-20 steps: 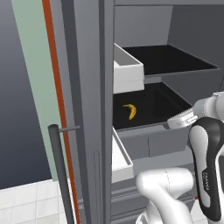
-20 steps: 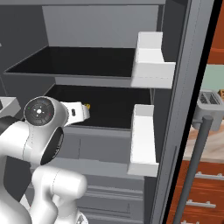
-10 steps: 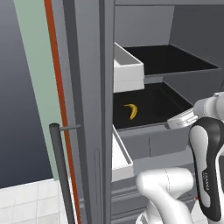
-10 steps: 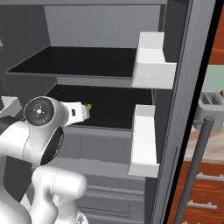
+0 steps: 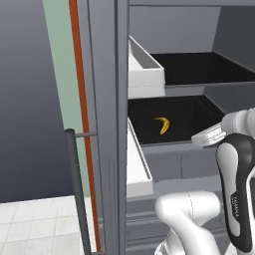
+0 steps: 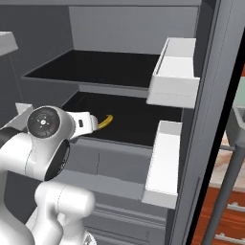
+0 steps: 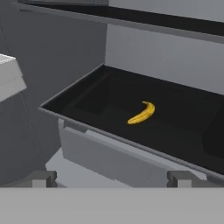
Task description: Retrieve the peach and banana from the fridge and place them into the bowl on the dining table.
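Observation:
The fridge [image 5: 107,99] stands with its doors open. On its dark lower shelf [image 7: 183,131] lies the yellow banana [image 7: 142,113], also seen as the banana [image 5: 162,125] and banana [image 6: 105,120] in the base views. My gripper [image 7: 112,179] hovers in front of that shelf's front edge, short of the fruit, fingertips [image 7: 41,178] wide apart and open with nothing between them. In the left base view the gripper [image 5: 209,135] reaches in from the right, level with the shelf lip. The peach, the bowl and the dining table are out of view.
An upper dark shelf [image 6: 95,67] sits above the banana's shelf. White door bins [image 5: 144,69] [image 6: 174,72] [image 6: 162,165] flank the opening on both doors. A vertical bar handle [image 5: 77,194] stands at the left door, grey drawers [image 6: 119,167] lie below.

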Motion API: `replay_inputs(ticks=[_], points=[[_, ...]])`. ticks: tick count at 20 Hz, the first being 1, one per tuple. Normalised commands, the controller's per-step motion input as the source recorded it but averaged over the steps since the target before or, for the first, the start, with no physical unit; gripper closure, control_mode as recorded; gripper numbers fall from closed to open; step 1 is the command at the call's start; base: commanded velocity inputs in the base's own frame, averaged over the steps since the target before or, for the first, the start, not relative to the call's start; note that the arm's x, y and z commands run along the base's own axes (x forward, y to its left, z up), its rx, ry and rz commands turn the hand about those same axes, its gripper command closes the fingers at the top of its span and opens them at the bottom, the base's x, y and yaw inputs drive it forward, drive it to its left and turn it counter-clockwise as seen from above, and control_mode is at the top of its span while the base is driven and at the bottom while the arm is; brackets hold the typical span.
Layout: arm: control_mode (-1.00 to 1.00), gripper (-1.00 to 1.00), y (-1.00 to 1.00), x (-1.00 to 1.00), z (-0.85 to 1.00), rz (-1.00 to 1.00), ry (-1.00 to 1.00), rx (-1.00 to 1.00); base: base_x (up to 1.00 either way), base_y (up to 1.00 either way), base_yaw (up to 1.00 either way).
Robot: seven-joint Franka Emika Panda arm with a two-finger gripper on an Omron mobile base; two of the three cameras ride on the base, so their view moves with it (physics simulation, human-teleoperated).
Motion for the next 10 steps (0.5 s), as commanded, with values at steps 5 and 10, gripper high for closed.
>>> replay_inputs(ticks=[5,10], points=[[1.0,-1.0,0.0,0.0,0.0,0.0,0.0,0.0,-0.14,0.0,0.11],[-1.0,-1.0,0.0,0.0,-0.42,-0.19,0.01,0.0,0.0,0.0,0.0]])
